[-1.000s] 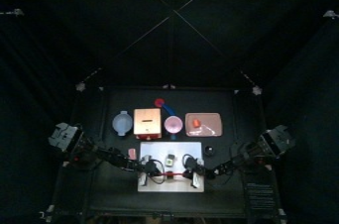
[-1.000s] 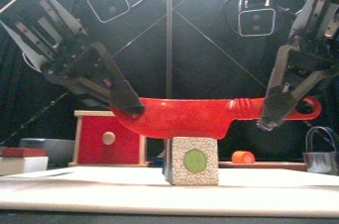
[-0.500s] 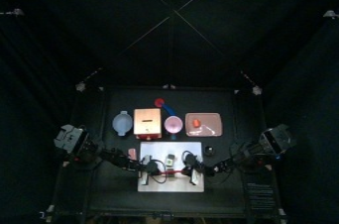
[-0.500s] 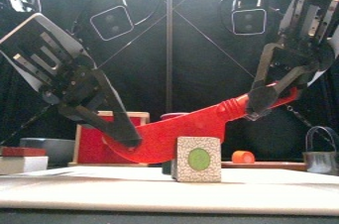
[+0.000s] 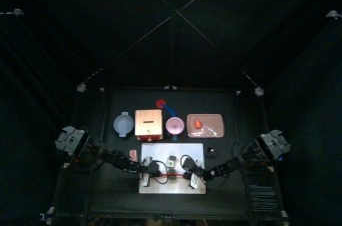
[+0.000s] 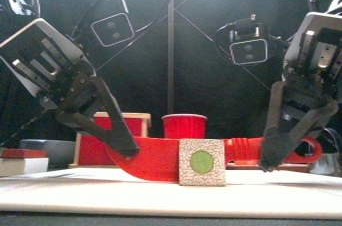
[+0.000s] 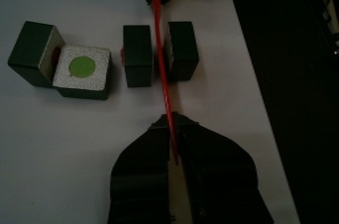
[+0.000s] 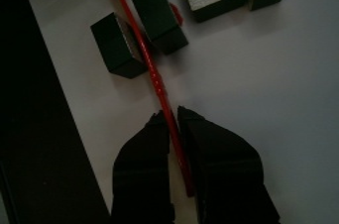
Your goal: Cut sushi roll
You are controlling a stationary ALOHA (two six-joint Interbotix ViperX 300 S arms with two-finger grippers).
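Observation:
The sushi roll (image 7: pixel 137 55) lies in blackish blocks on the white board (image 7: pixel 66 149); one piece shows a white cut face with a green centre (image 6: pixel 201 162). A thin red blade (image 7: pixel 162 59) stands on edge between two of the blocks (image 8: pixel 119 45), low on the board. My left gripper (image 7: pixel 162 121) is shut on one end of the blade and my right gripper (image 8: pixel 169 117) on the other. From the front, the left gripper (image 6: pixel 123 148) and right gripper (image 6: pixel 274 155) hang at either side of the roll, with the blade (image 6: pixel 154 158) running behind the faced piece.
Behind the board (image 5: pixel 174 186) stand a pale bowl (image 5: pixel 123 123), an orange box (image 5: pixel 148 121), a pink bowl (image 5: pixel 175 125) and a pink tray (image 5: pixel 205 125). A red cup (image 6: pixel 187 125) rises behind the blade. A dark container (image 6: pixel 325 155) sits at the far right.
The blade was level above the roll, then dipped at its left end, and its right end has now come down too, so it lies low across the board.

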